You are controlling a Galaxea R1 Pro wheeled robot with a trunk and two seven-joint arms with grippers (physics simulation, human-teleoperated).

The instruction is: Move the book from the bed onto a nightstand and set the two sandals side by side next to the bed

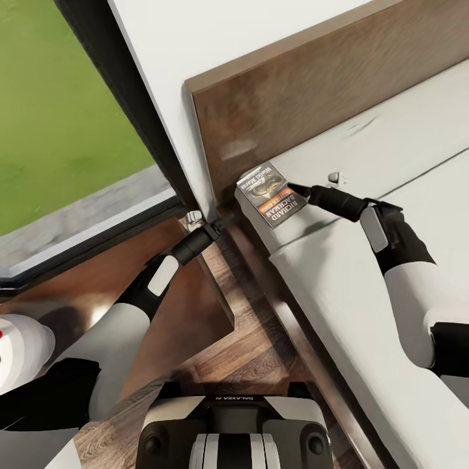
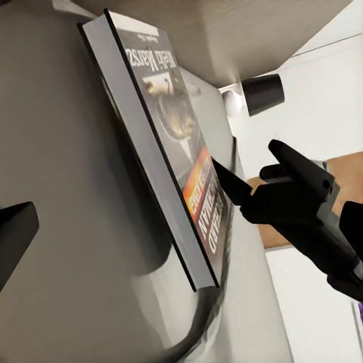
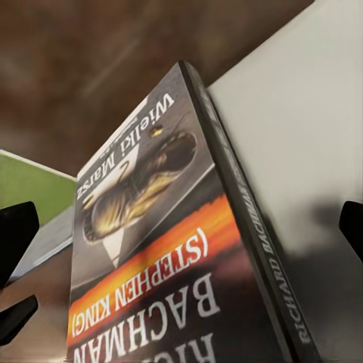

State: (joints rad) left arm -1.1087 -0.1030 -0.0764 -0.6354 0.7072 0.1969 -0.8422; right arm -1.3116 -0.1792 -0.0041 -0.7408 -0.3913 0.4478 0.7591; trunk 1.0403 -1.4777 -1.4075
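The book (image 1: 267, 193) is at the corner of the bed's grey mattress (image 1: 365, 273) by the headboard (image 1: 312, 85), with one edge raised off the mattress. My right gripper (image 1: 294, 189) is open at its spine edge. Neither fingertip (image 2: 224, 178) touches the cover. In the right wrist view the book (image 3: 159, 249) spans the gap between the spread fingers. My left gripper (image 1: 225, 221) is open beside the bed corner, facing the book's (image 2: 162, 151) page edge without touching it. It hovers over the nightstand (image 1: 195, 293). The sandals are out of view.
A dark-framed window (image 1: 130, 98) with grass behind it stands to the left of the nightstand. Between the nightstand and the bed frame (image 1: 293, 326) runs a narrow strip of wood-plank floor (image 1: 254, 365). The robot's base (image 1: 234, 430) is at the bottom.
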